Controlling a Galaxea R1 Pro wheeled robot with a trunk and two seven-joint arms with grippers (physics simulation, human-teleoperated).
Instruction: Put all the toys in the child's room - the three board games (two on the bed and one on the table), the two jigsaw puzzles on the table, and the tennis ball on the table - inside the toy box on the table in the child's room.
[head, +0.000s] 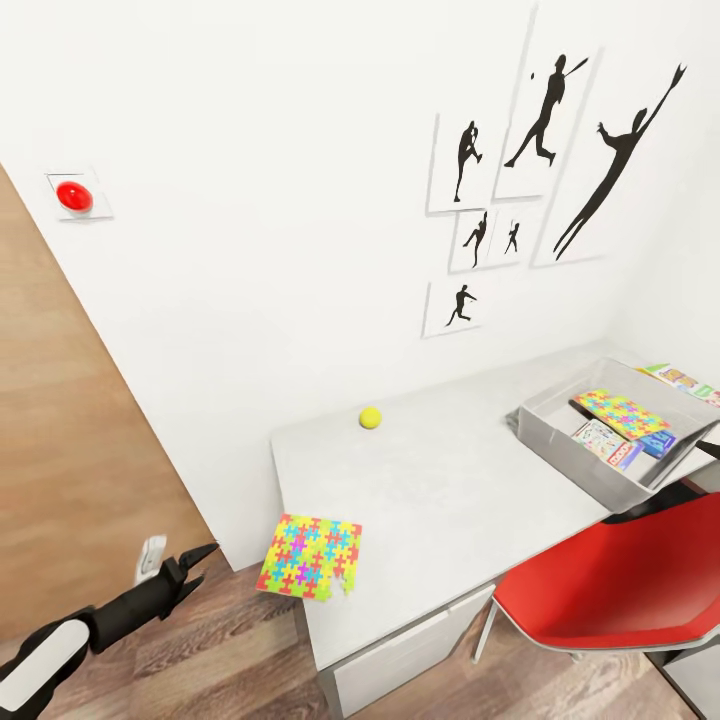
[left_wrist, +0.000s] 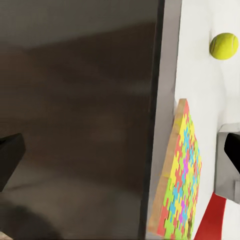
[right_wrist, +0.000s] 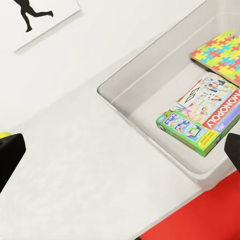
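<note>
Your left gripper hangs off the tabletop, out past its left end above the wood floor, jaws apart and holding nothing. The loose jigsaw puzzle lies flat at the front left corner of the tabletop, overhanging the left edge, just beside those jaws but not between them; in the left wrist view the same sheet shows edge-on ahead of the fingers.

The tennis ball rests near the back edge of the tabletop, close to the wall, well apart from your left gripper.

The toy box stands toward the right end of the tabletop. Inside it lie a second jigsaw sheet, the Monopoly box and a small blue box. Another printed game box lies on the tabletop beyond the toy box's far rim.

Your right gripper hovers by the toy box's right side, jaws apart and empty, with the Monopoly box ahead of it. A red chair stands at the front edge.
</note>
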